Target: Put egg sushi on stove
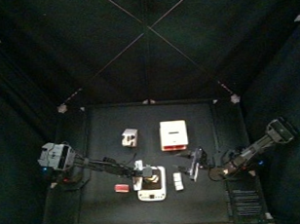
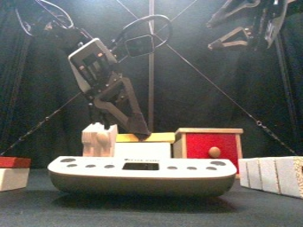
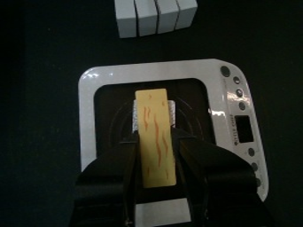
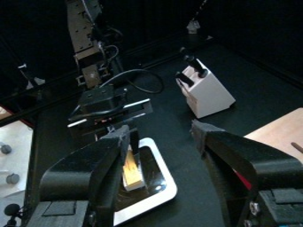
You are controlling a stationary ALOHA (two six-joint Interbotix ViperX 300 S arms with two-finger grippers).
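Observation:
The stove (image 3: 106, 89) is a flat white slab lying near the table's front edge (image 1: 151, 188) (image 2: 136, 173). The egg sushi (image 3: 157, 133), a tan-yellow block, rests on the stove's middle, lengthwise between my left jaws. My left gripper (image 3: 158, 167) (image 2: 130, 133) (image 1: 144, 173) is shut on the sushi's middle. In the front view the sushi (image 2: 133, 138) shows at the fingertips, on the slab. My right gripper (image 4: 164, 133) stands open and holds nothing, to the right of the stove (image 4: 160, 186), and its view shows the sushi (image 4: 128, 168) too.
A white box with a red face (image 2: 211, 146) (image 1: 174, 132) and a white-and-brown piece (image 2: 101, 142) (image 1: 129, 137) stand behind the stove. A small red piece (image 2: 14, 168) lies at the left. A row of white blocks (image 3: 154, 16) (image 2: 275, 173) sits to the stove's right.

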